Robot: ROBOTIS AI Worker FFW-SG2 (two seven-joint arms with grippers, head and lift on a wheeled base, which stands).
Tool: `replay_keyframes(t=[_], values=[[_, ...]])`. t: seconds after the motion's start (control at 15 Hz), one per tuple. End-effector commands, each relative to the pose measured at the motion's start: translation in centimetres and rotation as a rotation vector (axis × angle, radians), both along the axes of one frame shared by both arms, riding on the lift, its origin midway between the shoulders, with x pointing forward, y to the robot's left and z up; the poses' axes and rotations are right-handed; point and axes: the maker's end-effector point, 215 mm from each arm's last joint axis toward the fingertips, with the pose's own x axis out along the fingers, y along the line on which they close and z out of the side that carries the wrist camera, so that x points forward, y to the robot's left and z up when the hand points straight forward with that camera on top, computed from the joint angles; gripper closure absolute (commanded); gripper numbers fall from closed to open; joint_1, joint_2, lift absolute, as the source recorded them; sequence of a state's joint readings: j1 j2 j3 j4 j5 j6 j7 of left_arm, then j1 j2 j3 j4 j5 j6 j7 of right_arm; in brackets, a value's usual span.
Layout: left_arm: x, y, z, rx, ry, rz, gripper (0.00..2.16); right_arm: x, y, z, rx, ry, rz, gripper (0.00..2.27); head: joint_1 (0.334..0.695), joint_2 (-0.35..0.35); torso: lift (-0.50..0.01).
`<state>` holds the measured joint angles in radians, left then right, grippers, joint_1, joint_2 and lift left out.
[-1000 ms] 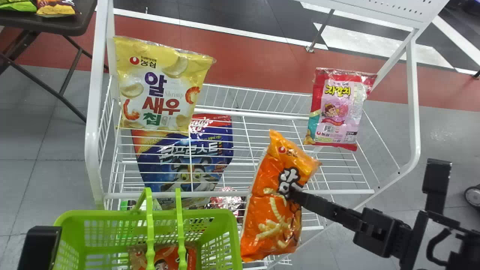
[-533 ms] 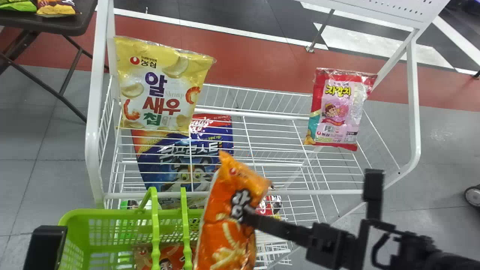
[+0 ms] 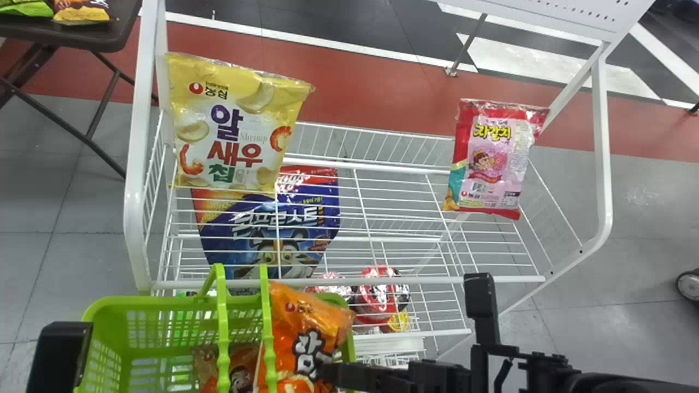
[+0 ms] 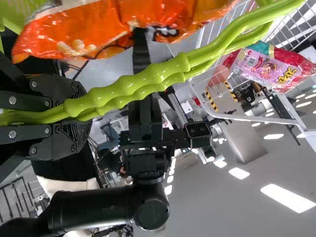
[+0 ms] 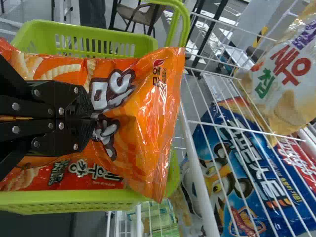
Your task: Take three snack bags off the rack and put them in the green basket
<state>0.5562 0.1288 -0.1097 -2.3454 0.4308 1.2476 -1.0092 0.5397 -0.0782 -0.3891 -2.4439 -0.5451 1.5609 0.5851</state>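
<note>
My right gripper (image 3: 326,371) is at the basket's right side, holding the orange snack bag (image 3: 297,333) partly inside the green basket (image 3: 114,305). In the right wrist view the right gripper (image 5: 94,118) pinches that orange bag (image 5: 143,113); a red snack bag (image 5: 84,175) lies beneath it in the basket. At the lower left stands my left gripper (image 3: 60,355); in the left wrist view the left gripper (image 4: 79,116) is shut on the basket's handles (image 4: 163,71). A yellow shrimp chip bag (image 3: 237,123) and a pink-red bag (image 3: 491,158) stand on the rack's top shelf.
The white wire rack (image 3: 382,280) runs just behind the basket. On its lower levels are a blue cereal bag (image 3: 267,229) and red-topped cups (image 3: 377,295). A dark table (image 3: 71,35) stands at the far left.
My right gripper has carried the orange bag leftward and down, from in front of the rack into the right part of the basket. The basket has shifted only slightly.
</note>
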Motion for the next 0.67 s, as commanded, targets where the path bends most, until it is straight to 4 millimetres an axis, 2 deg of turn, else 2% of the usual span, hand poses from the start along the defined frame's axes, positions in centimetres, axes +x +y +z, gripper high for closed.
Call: replay_keyframes(t=[0.0, 0.07, 0.2, 0.6], values=[[0.0, -0.1, 0.1, -0.002, -0.003, -0.004, 1.67, -1.0, 0.7, -1.3, -0.044, 0.032, 0.039, 2.11, 0.695, -0.350, -0.023], [0.0, -0.1, 0.1, -0.004, -0.003, -0.004, 1.67, -0.9, 0.6, -1.3, -0.050, 0.032, 0.037, 1.82, 0.695, -0.350, -0.023], [-0.1, -0.1, 0.1, -0.002, 0.000, -0.004, 1.67, -0.4, 0.0, -1.0, -0.054, 0.021, 0.024, 0.00, 0.695, -0.350, -0.023], [-0.4, -0.2, 0.1, -0.004, 0.004, -0.008, 1.67, 0.1, -0.8, 0.4, -0.001, -0.004, -0.005, 0.06, 0.695, -0.350, -0.023]])
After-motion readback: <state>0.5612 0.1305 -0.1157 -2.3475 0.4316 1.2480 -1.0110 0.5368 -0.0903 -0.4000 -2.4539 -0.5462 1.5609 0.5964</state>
